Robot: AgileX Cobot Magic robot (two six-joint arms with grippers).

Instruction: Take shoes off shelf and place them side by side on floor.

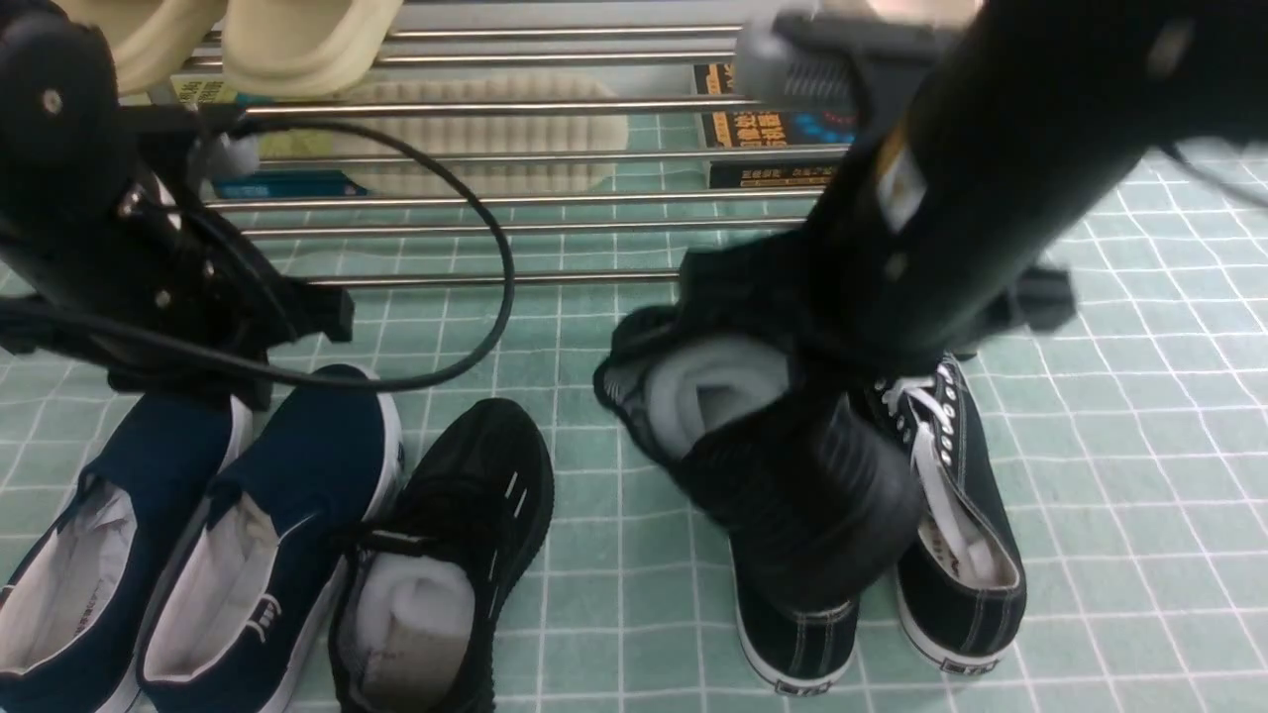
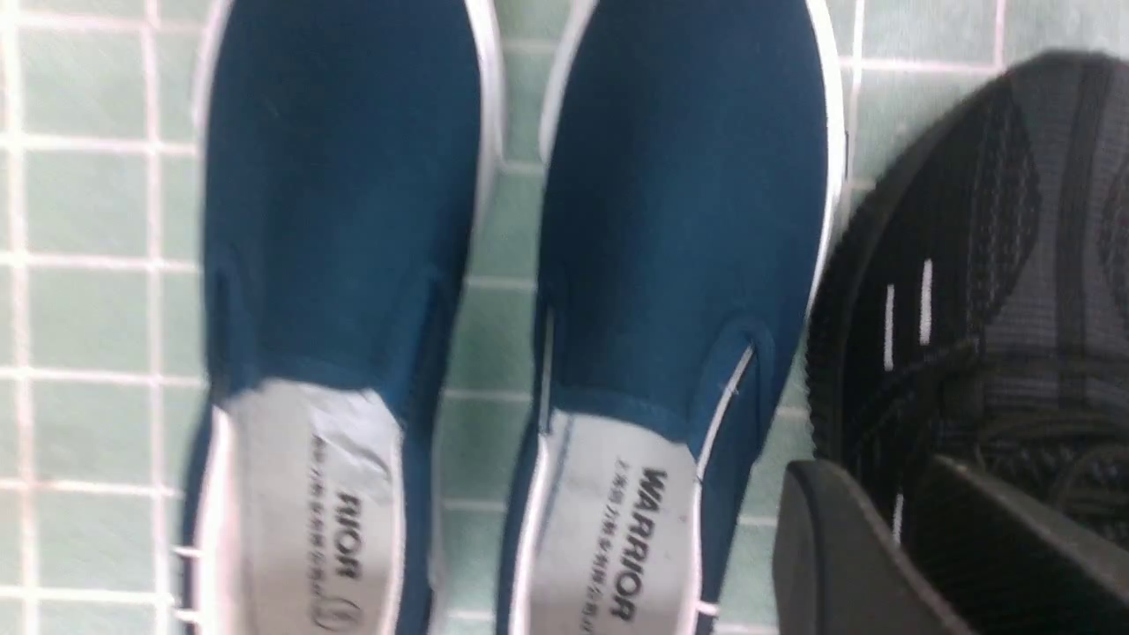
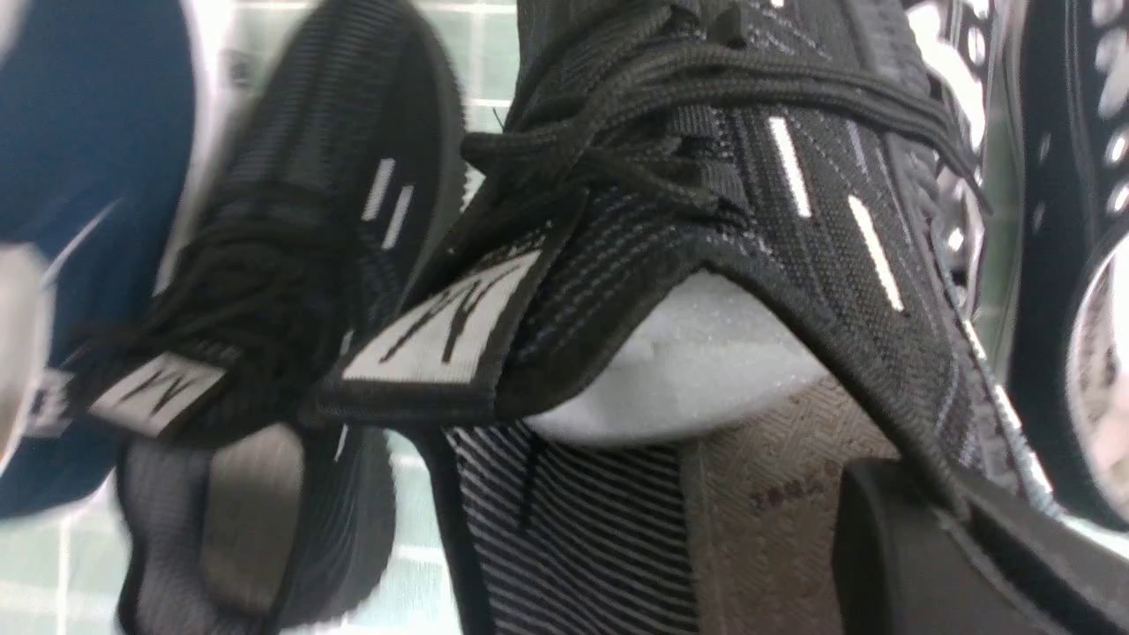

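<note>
Behind the right arm (image 1: 991,178) we lose the raised knit shoe's (image 1: 634,376) toe and the canvas sneakers' (image 1: 961,515) fronts; the navy slip-ons' (image 1: 198,555) heels run off the front view's bottom edge. From the right wrist, we see the other knit shoe (image 3: 265,353) only as a blur.

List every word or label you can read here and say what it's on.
"WARRIOR": insole of one navy slip-on.
"RIOR": insole of the other navy slip-on, the rest not legible.
Small print beside both: too blurred.
Tongue label of the black knit sneaker: a mark, no readable letters.
Its insole stamp: too faint.
The dark boxes at the back: print too blurred.
</note>
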